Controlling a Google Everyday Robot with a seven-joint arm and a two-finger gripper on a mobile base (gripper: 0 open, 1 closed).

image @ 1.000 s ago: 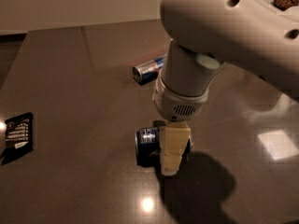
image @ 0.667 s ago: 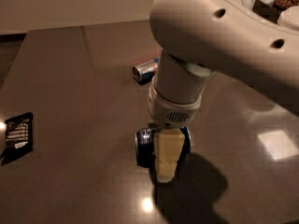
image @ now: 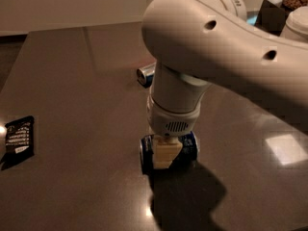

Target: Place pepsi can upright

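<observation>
The pepsi can (image: 189,148), dark navy with a silver end, lies on its side on the dark table (image: 72,90), its long axis running left to right. My gripper (image: 166,157) points straight down from the big white arm (image: 216,47) and sits right on the can's middle, with a cream part covering the can's near side. The can's left end and right end stick out on either side of it. The far side of the can is hidden by the wrist.
A slimmer blue-and-silver can (image: 146,74) lies on its side behind the arm. A black snack packet (image: 18,136) lies at the table's left edge. A dark box (image: 271,14) and other items stand at the back right.
The arm has lowered and swung forward over the pepsi can, so the gripper now sits lower on the can's middle. The can has not moved.
</observation>
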